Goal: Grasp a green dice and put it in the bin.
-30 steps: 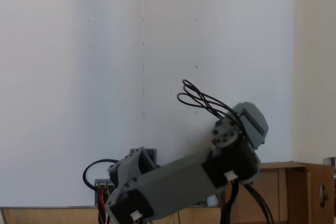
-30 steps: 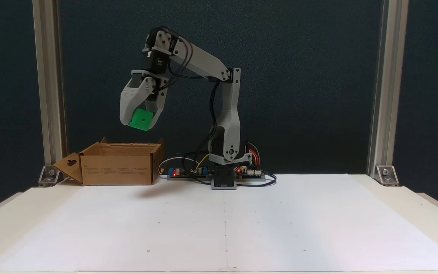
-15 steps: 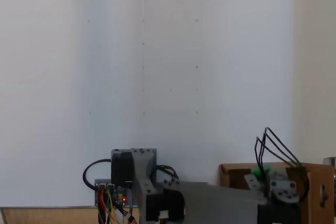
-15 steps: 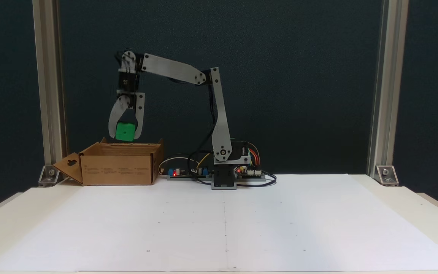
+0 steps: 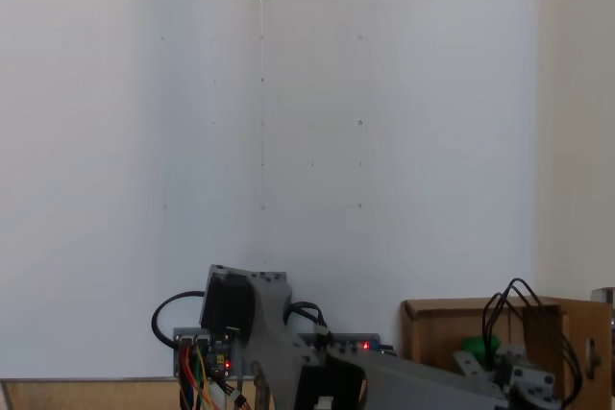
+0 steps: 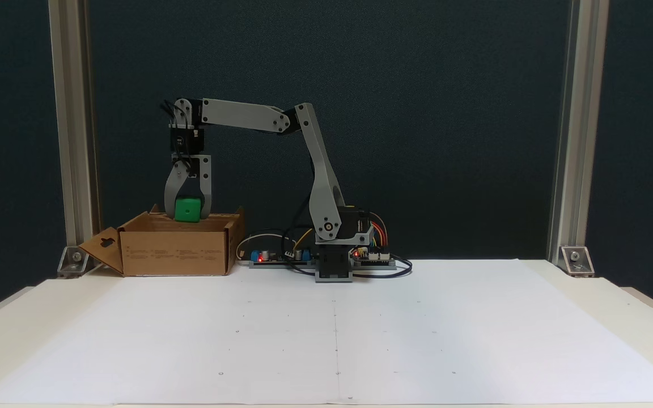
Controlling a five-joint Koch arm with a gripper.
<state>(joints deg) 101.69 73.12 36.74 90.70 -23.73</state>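
Far left on the table in a fixed view, the bin [image 6: 174, 249] sits with its flaps up, a brown cardboard box with one flap [image 6: 102, 247] splayed out to the side and a small hanging slot cut in it, and right above its open top we have the gripper [image 6: 188, 217] pointing straight down with the green dice [image 6: 187, 208] pinched between its two grey jaws; the cube is bright green, rounded at the edges, one tiny dark dot on the face toward us, and its lower edge dips level with the box rim, held and not resting on anything we can make out. Moving right, the grey arm [image 6: 247, 116] reaches almost level back to its elbow, then drops to the base [image 6: 334, 266] among coloured wires and a circuit board [image 6: 272, 256] with a red light, all at the back edge of a white paper sheet [image 6: 338, 334]. Now the other fixed view, looking down from behind the arm, gives us the inside of the bin [image 5: 429, 338] at lower right, with a sliver of the green dice [image 5: 477, 346] showing within its walls beside black cables [image 5: 519, 300], and the jaws themselves are partly visible there
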